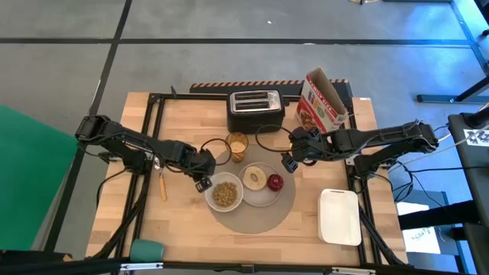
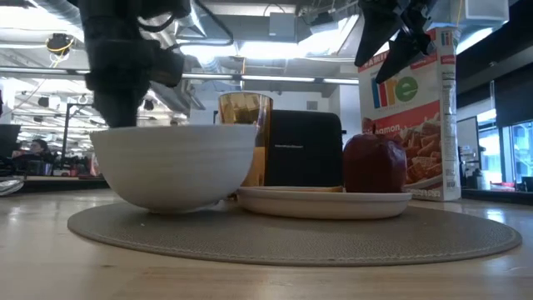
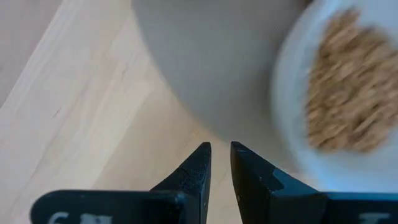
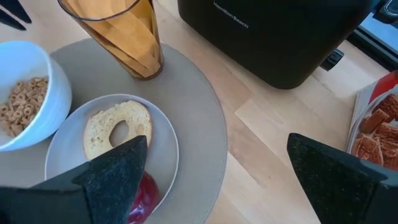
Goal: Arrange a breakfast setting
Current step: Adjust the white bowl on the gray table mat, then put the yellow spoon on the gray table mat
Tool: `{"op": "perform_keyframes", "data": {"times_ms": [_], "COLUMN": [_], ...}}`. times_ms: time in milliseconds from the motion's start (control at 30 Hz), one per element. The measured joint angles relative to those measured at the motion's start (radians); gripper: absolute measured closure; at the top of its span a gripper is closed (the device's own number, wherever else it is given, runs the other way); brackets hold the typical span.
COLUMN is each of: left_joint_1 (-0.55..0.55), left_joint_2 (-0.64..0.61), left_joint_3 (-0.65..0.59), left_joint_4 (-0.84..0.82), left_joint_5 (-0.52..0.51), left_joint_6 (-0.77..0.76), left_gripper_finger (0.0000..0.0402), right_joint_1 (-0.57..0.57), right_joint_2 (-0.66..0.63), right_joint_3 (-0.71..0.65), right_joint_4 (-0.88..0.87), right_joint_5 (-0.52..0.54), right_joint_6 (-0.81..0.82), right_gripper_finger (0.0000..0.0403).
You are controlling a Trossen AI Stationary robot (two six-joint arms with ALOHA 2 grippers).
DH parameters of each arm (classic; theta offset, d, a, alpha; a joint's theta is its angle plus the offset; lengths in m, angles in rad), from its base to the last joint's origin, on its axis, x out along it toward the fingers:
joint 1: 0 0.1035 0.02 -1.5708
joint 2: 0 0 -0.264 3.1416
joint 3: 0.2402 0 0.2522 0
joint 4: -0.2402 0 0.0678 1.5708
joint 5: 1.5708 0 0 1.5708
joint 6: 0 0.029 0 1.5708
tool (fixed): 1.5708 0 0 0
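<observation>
Hovering beside the bowl (image 1: 225, 192), spoon (image 1: 162, 183) unplaced.
Our left pincer (image 1: 202, 183), narrow and empty, could nudge the bowl; right pincer (image 1: 288, 162) wide.

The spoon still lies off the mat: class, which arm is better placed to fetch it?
Left. The wooden-handled spoon lies beside the left pincer, probably within easy reach; the right pincer hovers across the grey mat.
</observation>
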Motion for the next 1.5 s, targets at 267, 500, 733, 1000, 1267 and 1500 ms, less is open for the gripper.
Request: {"op": "perform_keyframes", "data": {"times_ms": [267,500,733,1000,1267,1500], "left_joint_1": [0.0,-0.032,-0.101,-0.094,-0.133,-0.154], "left_joint_2": [0.001,0.019,0.018,-0.03,-0.087,-0.086], "left_joint_3": [0.0,0.0,0.0,0.0,-0.012,-0.117], "left_joint_4": [0.134,0.161,0.274,0.029,-0.363,-0.34], "left_joint_5": [-0.013,0.081,0.128,0.051,0.02,0.119], "left_joint_6": [-0.006,-0.007,-0.007,-0.155,-0.71,-0.925], "left_gripper_finger": [0.0347,0.0347,0.0347,0.0347,0.0344,0.0301], "right_joint_1": [0.0,0.0,0.0,0.0,0.0,0.0], "right_joint_2": [0.0,0.0,0.0,0.0,0.0,0.0], "right_joint_3": [0.0,0.0,0.0,0.0,0.0,0.0], "right_joint_4": [0.001,0.002,0.002,0.002,0.001,0.003], "right_joint_5": [0.0,0.012,0.028,0.042,0.043,0.069], "right_joint_6": [0.0,0.0,-0.005,-0.007,-0.002,0.003], "right_gripper_finger": [0.0024,0.0024,0.0024,0.0024,0.0024,0.0024]}}
